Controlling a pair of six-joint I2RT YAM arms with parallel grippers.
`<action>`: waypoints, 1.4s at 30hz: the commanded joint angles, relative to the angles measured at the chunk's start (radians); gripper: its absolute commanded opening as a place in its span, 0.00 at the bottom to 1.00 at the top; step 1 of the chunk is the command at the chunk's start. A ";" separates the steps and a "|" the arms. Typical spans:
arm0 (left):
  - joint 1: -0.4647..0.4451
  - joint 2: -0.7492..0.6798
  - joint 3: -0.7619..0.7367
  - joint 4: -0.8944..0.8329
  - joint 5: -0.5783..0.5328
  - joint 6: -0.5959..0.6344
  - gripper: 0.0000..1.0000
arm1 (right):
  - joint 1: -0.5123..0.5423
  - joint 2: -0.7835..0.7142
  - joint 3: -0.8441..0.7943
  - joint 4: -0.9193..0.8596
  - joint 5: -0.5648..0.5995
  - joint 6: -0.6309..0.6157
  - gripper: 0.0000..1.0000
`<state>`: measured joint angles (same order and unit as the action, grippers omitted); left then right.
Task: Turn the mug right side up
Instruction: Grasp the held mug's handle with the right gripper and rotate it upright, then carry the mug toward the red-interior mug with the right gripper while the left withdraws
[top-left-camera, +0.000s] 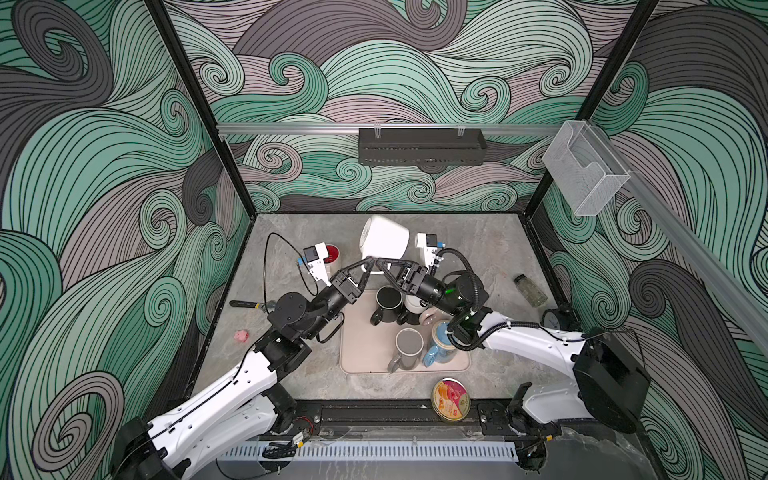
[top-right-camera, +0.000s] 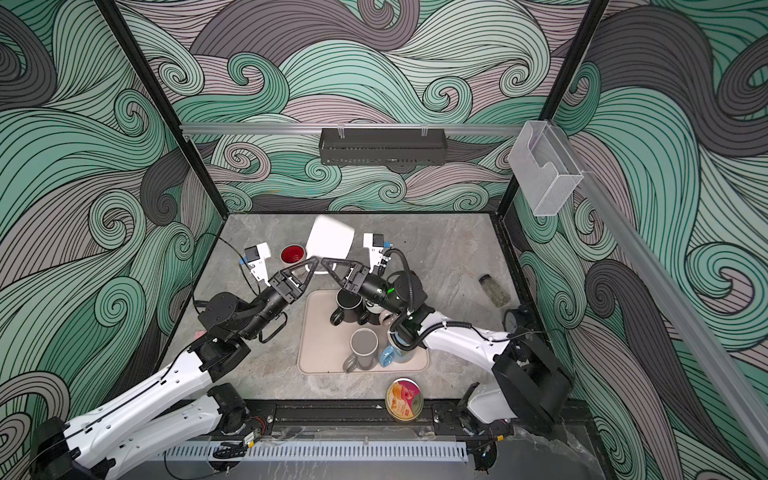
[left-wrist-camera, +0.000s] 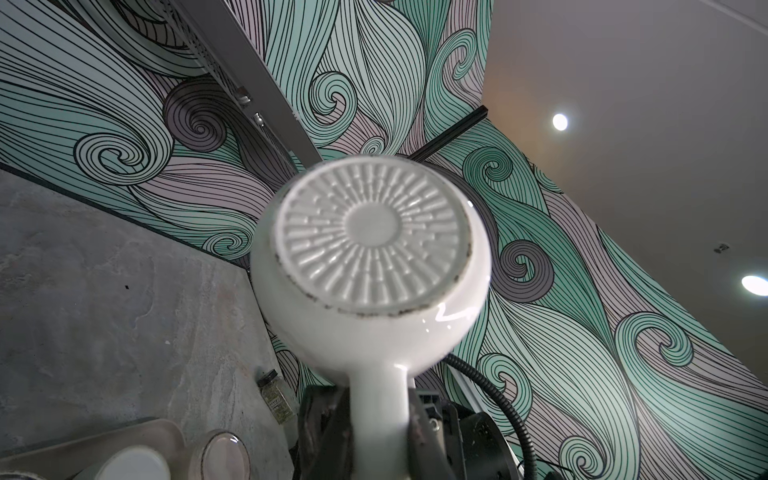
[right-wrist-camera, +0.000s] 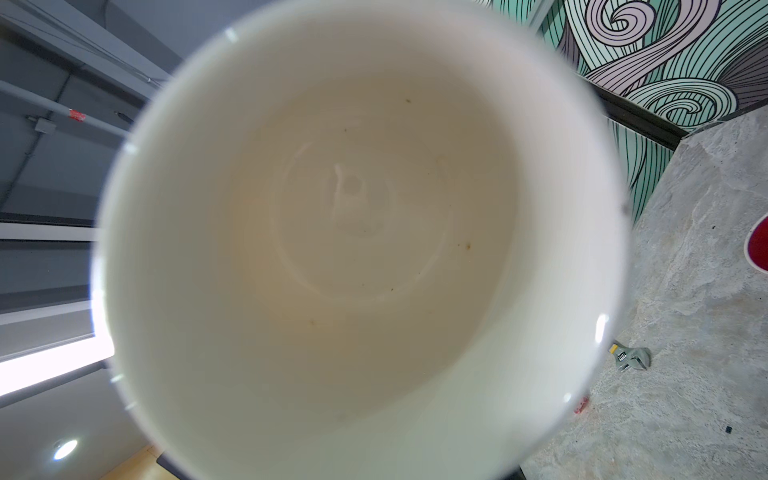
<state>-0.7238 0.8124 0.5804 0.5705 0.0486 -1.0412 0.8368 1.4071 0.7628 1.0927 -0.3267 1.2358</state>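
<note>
A white mug (top-left-camera: 384, 241) (top-right-camera: 330, 239) hangs in the air above the back of the table, lying on its side. Its ribbed base (left-wrist-camera: 370, 241) faces the left wrist camera, and its stained inside (right-wrist-camera: 353, 228) fills the right wrist view. My left gripper (top-left-camera: 368, 262) (top-right-camera: 315, 262) (left-wrist-camera: 379, 432) is shut on the mug's handle (left-wrist-camera: 378, 399), which stands between the black jaws. My right gripper (top-left-camera: 379, 262) (top-right-camera: 325, 262) reaches the mug's underside from the right, tip to tip with the left one. The mug hides its jaws in the right wrist view.
A beige tray (top-left-camera: 361, 332) below the grippers holds several mugs, among them a black mug (top-left-camera: 388, 305), a grey mug (top-left-camera: 409, 345) and a blue mug (top-left-camera: 440, 347). A red-lined cup (top-left-camera: 332, 254), a spice jar (top-left-camera: 530, 291), a round tin (top-left-camera: 451, 400) and a wrench (top-left-camera: 249, 304) lie around.
</note>
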 joint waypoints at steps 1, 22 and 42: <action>-0.002 -0.024 -0.011 0.048 0.073 -0.006 0.00 | -0.026 -0.004 0.062 0.094 0.036 0.015 0.36; 0.000 -0.054 -0.012 -0.130 -0.038 0.040 0.30 | -0.031 0.013 0.177 -0.089 0.007 -0.036 0.00; 0.027 0.091 0.354 -1.331 -0.577 0.325 0.91 | 0.087 0.141 0.780 -1.362 0.448 -0.639 0.00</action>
<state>-0.7021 0.9154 0.9436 -0.6483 -0.4858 -0.7399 0.8932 1.4933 1.4258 -0.0898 -0.0353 0.7525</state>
